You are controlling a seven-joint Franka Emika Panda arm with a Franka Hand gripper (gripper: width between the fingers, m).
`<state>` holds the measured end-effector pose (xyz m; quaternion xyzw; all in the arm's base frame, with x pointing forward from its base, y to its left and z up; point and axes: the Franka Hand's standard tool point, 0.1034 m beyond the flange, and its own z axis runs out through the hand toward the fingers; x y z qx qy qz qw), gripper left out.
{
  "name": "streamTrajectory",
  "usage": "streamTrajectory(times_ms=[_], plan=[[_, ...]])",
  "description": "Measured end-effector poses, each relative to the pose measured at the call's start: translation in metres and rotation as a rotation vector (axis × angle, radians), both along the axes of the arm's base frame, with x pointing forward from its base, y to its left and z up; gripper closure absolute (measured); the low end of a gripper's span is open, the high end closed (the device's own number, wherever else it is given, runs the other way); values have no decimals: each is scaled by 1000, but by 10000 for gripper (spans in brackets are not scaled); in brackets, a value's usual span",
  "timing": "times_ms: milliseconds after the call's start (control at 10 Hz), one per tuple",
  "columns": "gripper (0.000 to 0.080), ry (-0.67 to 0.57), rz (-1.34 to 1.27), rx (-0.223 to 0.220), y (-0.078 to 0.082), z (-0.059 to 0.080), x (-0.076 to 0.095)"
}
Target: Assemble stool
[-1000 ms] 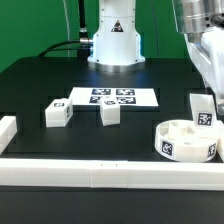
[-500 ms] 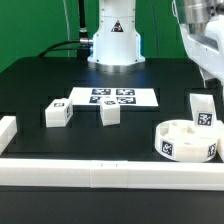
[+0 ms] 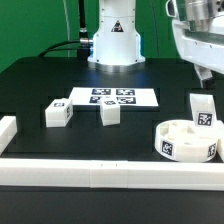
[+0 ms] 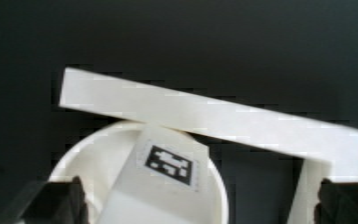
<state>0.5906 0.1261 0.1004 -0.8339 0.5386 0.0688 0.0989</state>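
The round white ring-like seat (image 3: pixel 186 141) sits at the exterior view's right, near the front rail. One blocky tagged leg (image 3: pixel 203 111) stands upright at its far rim. Two more legs lie loose on the table: one (image 3: pixel 56 113) at the exterior view's left and one (image 3: pixel 110 113) near the middle. My gripper (image 3: pixel 204 68) hangs above the seat and the standing leg, clear of both. In the wrist view the gripper (image 4: pixel 197 205) is open and empty, its dark fingers (image 4: pixel 55 200) wide apart over a rounded white part with a tag (image 4: pixel 172 163).
The marker board (image 3: pixel 112 97) lies flat in front of the arm's base. A long white border rail (image 3: pixel 100 176) runs along the table's front, with a short rail piece (image 3: pixel 7 130) at the exterior view's left. A white rail (image 4: pixel 211 115) crosses the wrist view.
My gripper has risen away from the standing leg, empty. The seat and the legs have not moved.
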Motion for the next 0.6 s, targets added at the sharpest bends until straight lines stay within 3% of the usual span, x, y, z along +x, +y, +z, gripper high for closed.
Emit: streamTrajectory(times_ms=[600], plan=[[151, -109, 486, 15, 3, 7, 5]])
